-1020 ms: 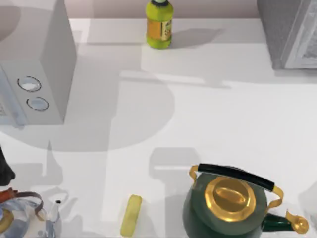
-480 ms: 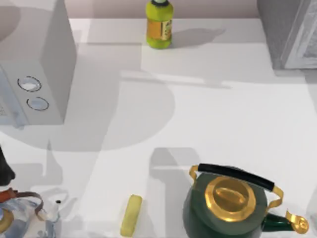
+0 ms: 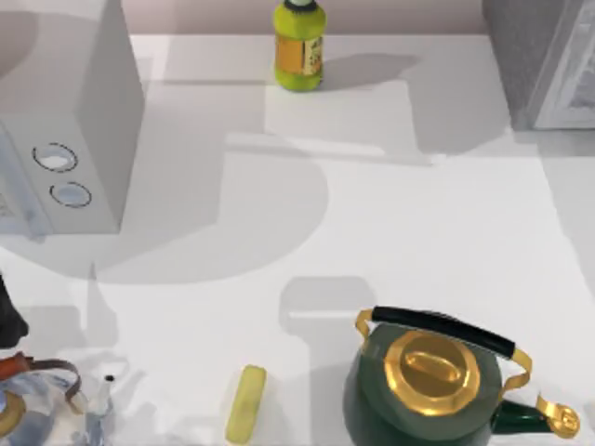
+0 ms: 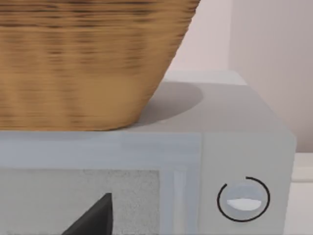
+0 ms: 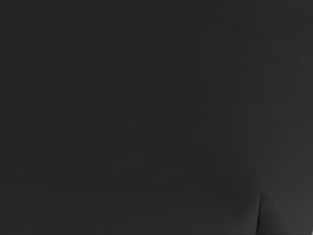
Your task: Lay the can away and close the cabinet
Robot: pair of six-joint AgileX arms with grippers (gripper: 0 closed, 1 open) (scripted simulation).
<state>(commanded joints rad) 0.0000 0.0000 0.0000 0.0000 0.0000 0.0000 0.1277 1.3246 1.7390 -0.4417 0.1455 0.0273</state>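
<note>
The can is out of view. The grey cabinet [image 3: 544, 60] stands at the table's far right corner, cut off by the picture's edge. A dark part of my left arm [image 3: 9, 316] shows at the table's left edge. In the left wrist view, a dark piece of my left gripper [image 4: 93, 218] hangs close in front of the white microwave [image 4: 234, 161]. The right wrist view is dark.
The white microwave [image 3: 70, 121] fills the far left, with a woven basket [image 4: 83, 58] on top. A yellow-green bottle [image 3: 299, 46] stands at the back middle. A green and gold kettle [image 3: 437, 381], a yellow bar [image 3: 246, 402] and a glass kettle [image 3: 42, 409] line the front edge.
Shadows on the right side of the table have shifted. No object on the table has moved.
</note>
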